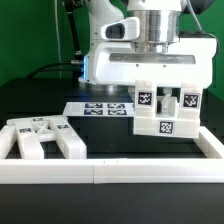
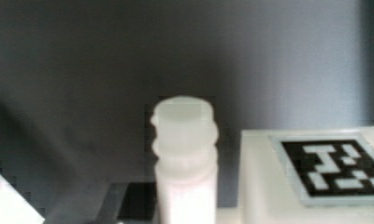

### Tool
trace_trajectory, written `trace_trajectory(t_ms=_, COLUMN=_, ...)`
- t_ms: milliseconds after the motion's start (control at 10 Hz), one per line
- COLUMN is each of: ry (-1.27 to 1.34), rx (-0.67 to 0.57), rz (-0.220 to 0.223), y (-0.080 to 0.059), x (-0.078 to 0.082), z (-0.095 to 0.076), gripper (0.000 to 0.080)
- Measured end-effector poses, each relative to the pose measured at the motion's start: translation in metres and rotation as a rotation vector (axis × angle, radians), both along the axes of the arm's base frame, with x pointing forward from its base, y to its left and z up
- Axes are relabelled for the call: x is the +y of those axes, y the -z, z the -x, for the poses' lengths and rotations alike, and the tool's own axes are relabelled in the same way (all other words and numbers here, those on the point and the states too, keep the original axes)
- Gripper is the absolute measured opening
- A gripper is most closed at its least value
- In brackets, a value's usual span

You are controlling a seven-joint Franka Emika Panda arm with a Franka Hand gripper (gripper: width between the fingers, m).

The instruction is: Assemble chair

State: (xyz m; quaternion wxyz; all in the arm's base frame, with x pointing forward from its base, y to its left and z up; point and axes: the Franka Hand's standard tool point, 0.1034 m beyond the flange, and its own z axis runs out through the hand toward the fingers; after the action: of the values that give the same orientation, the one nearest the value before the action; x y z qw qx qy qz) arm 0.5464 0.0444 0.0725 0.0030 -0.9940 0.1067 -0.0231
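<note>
My gripper (image 1: 165,90) holds up a white U-shaped chair part (image 1: 160,122) at the exterior view's right. That part is a tagged crossbar below with two tagged uprights rising from it. In the wrist view a white round-tipped post (image 2: 184,140) stands in front of the dark table. Beside the post lies a white chair part with a black-and-white tag (image 2: 330,165). In the exterior view the held part is in plain view.
More white tagged chair parts (image 1: 40,135) lie in a cluster at the exterior view's left. The marker board (image 1: 100,107) lies flat behind them. White border rails run along the front (image 1: 110,172) and the right side (image 1: 214,145) of the black table.
</note>
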Motion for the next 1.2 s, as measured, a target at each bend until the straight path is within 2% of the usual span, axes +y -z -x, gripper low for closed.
trace_trajectory(t_ms=200, ry=-0.002, rx=0.189, rz=-0.022, y=-0.006, x=-0.006, z=0.008, gripper=0.0252)
trace_trajectory(t_ms=400, ry=0.005, rx=0.304, rz=-0.037, y=-0.013, x=-0.012, z=0.007, gripper=0.0253)
trace_trajectory(t_ms=500, ry=0.01, rx=0.394, rz=-0.045, y=-0.014, x=-0.014, z=0.013, gripper=0.0253)
trace_trajectory(t_ms=700, ry=0.016, rx=0.486, rz=-0.049, y=-0.01, x=-0.018, z=0.011, gripper=0.0253)
trace_trajectory(t_ms=1000, ry=0.048, rx=0.725, rz=-0.065, y=-0.007, x=-0.023, z=0.025, gripper=0.0254)
trace_trajectory(t_ms=1100, ry=0.061, rx=0.861, rz=-0.08, y=-0.01, x=-0.023, z=0.032, gripper=0.0254)
trace_trajectory(t_ms=1200, ry=0.065, rx=0.896, rz=-0.084, y=-0.007, x=-0.028, z=0.023, gripper=0.0254)
